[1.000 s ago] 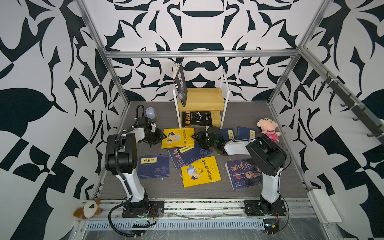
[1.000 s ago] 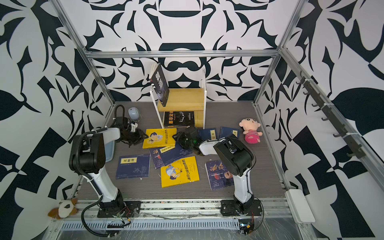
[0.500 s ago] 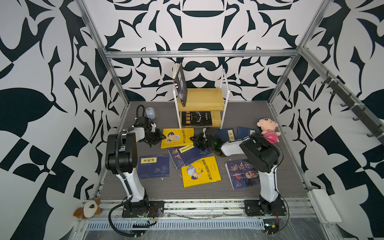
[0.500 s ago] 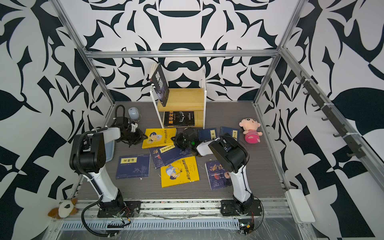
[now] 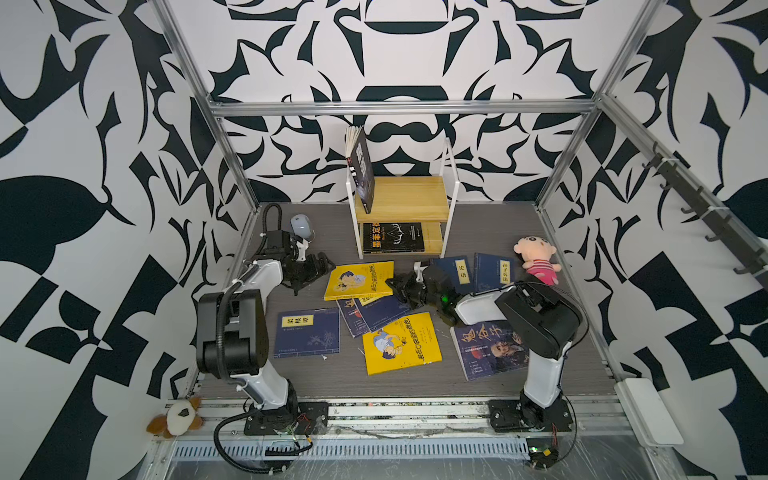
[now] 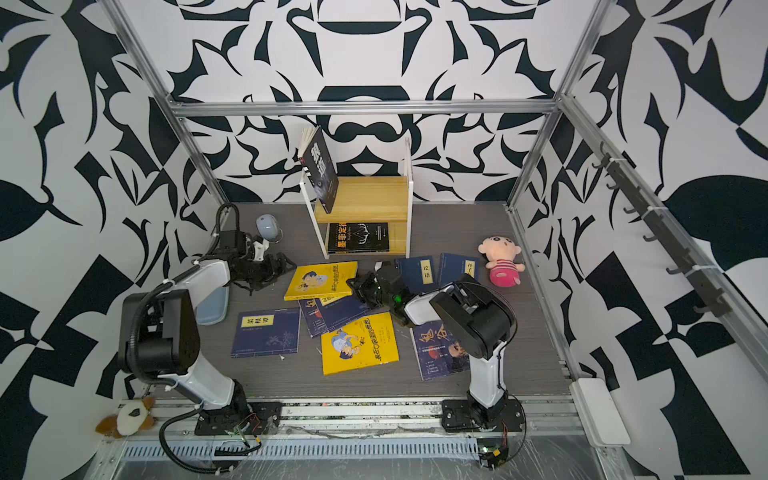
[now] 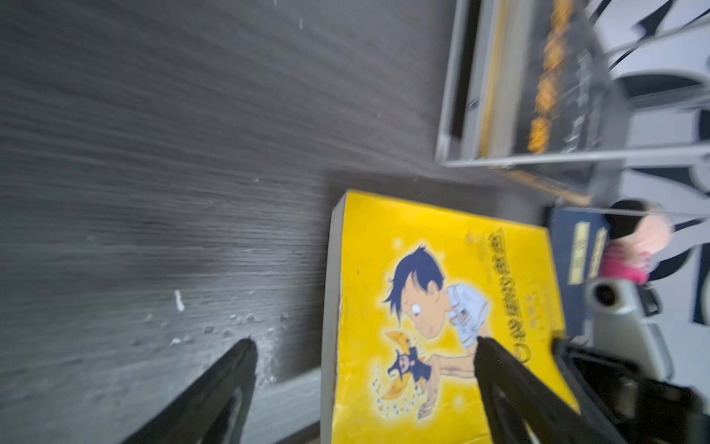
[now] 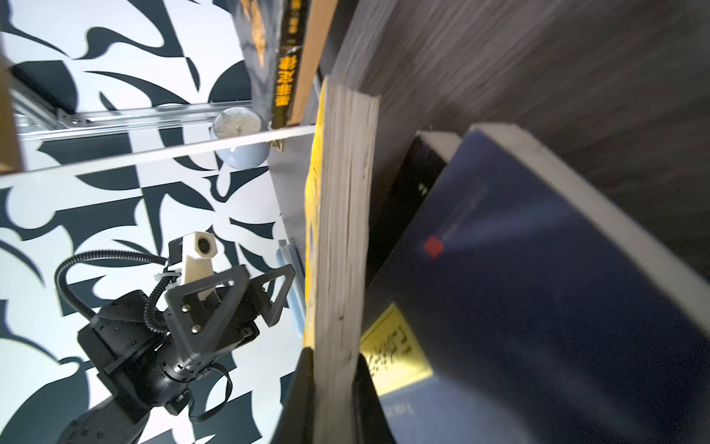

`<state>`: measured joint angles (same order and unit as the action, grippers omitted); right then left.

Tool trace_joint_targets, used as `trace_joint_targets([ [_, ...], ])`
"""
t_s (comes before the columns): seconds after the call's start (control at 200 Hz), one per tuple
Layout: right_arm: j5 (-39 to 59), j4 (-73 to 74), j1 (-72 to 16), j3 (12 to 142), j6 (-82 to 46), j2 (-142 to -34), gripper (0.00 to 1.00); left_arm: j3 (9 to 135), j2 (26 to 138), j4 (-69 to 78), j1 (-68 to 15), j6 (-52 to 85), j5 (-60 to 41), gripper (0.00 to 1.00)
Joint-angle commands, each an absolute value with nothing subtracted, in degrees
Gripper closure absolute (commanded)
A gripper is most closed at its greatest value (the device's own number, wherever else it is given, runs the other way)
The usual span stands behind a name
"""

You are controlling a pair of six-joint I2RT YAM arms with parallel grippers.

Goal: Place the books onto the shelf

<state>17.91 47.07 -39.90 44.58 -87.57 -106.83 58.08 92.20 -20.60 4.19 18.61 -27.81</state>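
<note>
1. You had the yellow book (image 5: pixel 359 280) held cover-up above the desk (image 5: pixel 324 386), toward the far edge and just in front of the shelf (image 5: pixel 411 195). Its near edge was over a navy book (image 5: pixel 380 311).
2. Change in the last second: your right gripper (image 8: pixel 332 353) came in from the right and clenched on the book's right-hand edge. The right wrist view showed one finger on each face of the page block.
3. Over the same interval your left gripper (image 7: pixel 365 340) sprang wide and released. It straddled the spine edge, one finger over the cover and one over bare desk.
4. My judgement: the hold passed to your right arm, and this book goes up next. The other books remained loose on the desk.
5. Materials:
   - Book: glossy yellow cover with a cartoon boy, cream page block, thin and probably floppy.
   - Desk: matte dark-grey wood grain.
   - Shelf: pale wooden boards in a thin white metal frame. One black book (image 5: pixel 392 237) lay flat on the lower board.
</note>
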Motion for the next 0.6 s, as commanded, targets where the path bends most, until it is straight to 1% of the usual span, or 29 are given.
trace_joint_targets([
  [0.0,18.39,57.28,-40.25,44.44,-88.81,-100.81,1.00,56.04,87.89,-19.80,5.98,20.82,-33.52,0.03],
  [0.11,17.84,58.64,-40.23,43.38,-88.37,-98.10,1.00,54.63,84.21,-17.14,7.11,23.54,-39.85,0.00],
  [0.23,17.98,61.54,-40.33,43.56,-88.67,-96.45,1.00,51.87,81.13,-12.55,8.00,27.87,-45.37,0.00],
  [0.37,18.25,64.72,-40.45,44.51,-88.63,-95.48,1.00,48.73,80.34,-5.67,8.02,34.69,-53.12,0.00],
  [0.505,18.01,66.93,-40.60,45.28,-88.68,-94.90,1.00,48.64,80.50,-3.43,8.00,38.63,-56.20,0.02],
  [0.595,18.49,66.92,-40.78,45.95,-88.68,-94.71,1.00,48.78,80.97,-2.62,8.02,40.07,-57.13,0.07],
])
